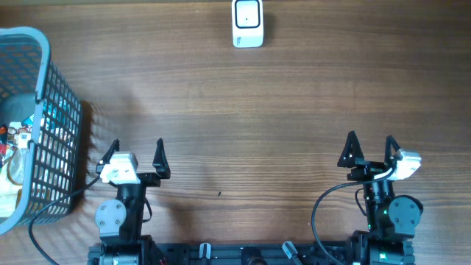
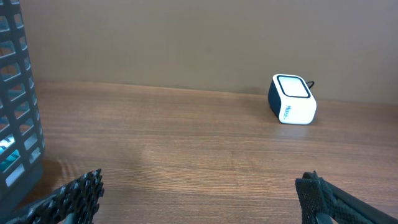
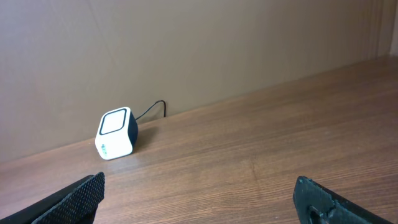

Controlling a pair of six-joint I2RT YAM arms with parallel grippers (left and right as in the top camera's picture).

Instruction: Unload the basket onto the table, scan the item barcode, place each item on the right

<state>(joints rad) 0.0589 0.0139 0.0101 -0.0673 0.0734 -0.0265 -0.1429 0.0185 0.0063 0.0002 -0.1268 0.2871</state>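
A small white-and-navy barcode scanner (image 1: pixel 248 23) stands at the far edge of the wooden table, its window facing up; it also shows in the left wrist view as scanner (image 2: pixel 292 99) and in the right wrist view as scanner (image 3: pixel 116 134). Packaged items (image 1: pixel 15 151) lie inside the grey basket (image 1: pixel 44 88) at the left; no barcode is readable. My left gripper (image 1: pixel 134 153) hovers open near the front edge, beside the basket, with bare wood between its fingers (image 2: pixel 81 193). My right gripper (image 1: pixel 370 151) is open too, at the front right, holding nothing.
The basket's grid wall (image 2: pixel 15 112) rises close on the left of the left gripper. A thin cable (image 3: pixel 152 109) runs from the scanner toward the back wall. Bare wooden tabletop (image 1: pixel 250 125) lies between the grippers and the scanner.
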